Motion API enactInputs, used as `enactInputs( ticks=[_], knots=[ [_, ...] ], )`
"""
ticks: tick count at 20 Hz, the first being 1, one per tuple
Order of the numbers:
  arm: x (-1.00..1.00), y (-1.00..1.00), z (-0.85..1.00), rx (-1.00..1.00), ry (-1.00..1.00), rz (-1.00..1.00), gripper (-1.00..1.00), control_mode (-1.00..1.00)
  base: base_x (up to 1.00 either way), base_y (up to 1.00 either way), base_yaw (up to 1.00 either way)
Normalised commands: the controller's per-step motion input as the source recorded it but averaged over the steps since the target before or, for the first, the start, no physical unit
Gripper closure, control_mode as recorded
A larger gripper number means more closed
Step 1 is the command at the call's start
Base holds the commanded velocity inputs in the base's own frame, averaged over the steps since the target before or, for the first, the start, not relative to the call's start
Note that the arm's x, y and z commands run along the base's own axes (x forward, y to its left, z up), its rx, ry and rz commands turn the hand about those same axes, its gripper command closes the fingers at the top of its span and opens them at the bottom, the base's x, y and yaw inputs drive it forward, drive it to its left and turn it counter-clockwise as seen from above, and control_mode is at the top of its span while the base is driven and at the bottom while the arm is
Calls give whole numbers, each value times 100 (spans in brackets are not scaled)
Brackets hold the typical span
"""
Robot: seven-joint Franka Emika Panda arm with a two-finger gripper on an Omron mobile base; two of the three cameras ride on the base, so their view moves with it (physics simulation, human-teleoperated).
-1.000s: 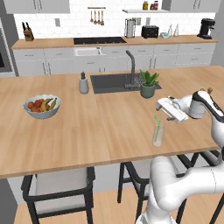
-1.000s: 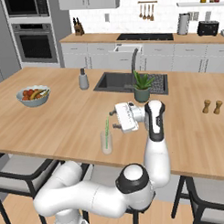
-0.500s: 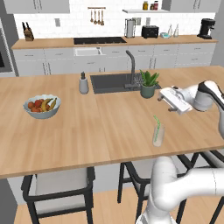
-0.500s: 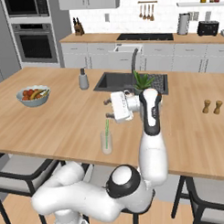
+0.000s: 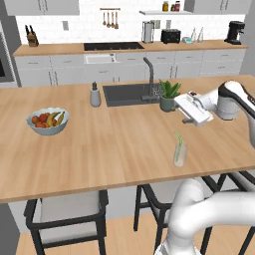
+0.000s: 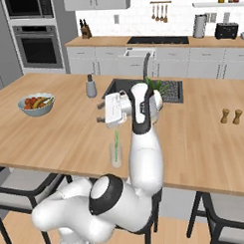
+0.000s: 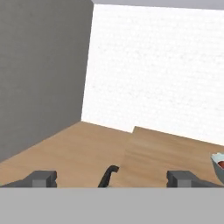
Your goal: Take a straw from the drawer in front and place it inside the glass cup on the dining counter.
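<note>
Glass cup (image 5: pixel 180 154): clear frosted cylinder on the wood-grain dining counter (image 5: pixel 99 149), near its front edge.
Straw (image 5: pixel 177 139): thin green stick, leaning inside the cup.
Gripper (image 5: pixel 185 110): jaws wide, empty, raised above the cup, apart from the straw.

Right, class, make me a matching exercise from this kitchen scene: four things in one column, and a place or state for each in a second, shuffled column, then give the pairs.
Things:
1. straw
2. fruit bowl
3. soap dispenser
4. potted plant

Places or states:
A. beside the sink's left edge
B. standing inside the glass cup
C. at the sink's right front corner
D. on the dining counter, far left of the sink

Pairs: 1-B, 2-D, 3-A, 4-C
</note>
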Motion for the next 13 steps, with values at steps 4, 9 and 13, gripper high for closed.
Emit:
enactInputs(
  ticks=[4,9,13],
  knots=[
    [-3,70,2,-16,0,-6,-100,-100,0,0,0],
    [-8,68,16,-14,0,-7,-100,-100,0,0,0],
    [-5,68,22,-15,0,-7,-100,-100,0,0,0]
  ],
)
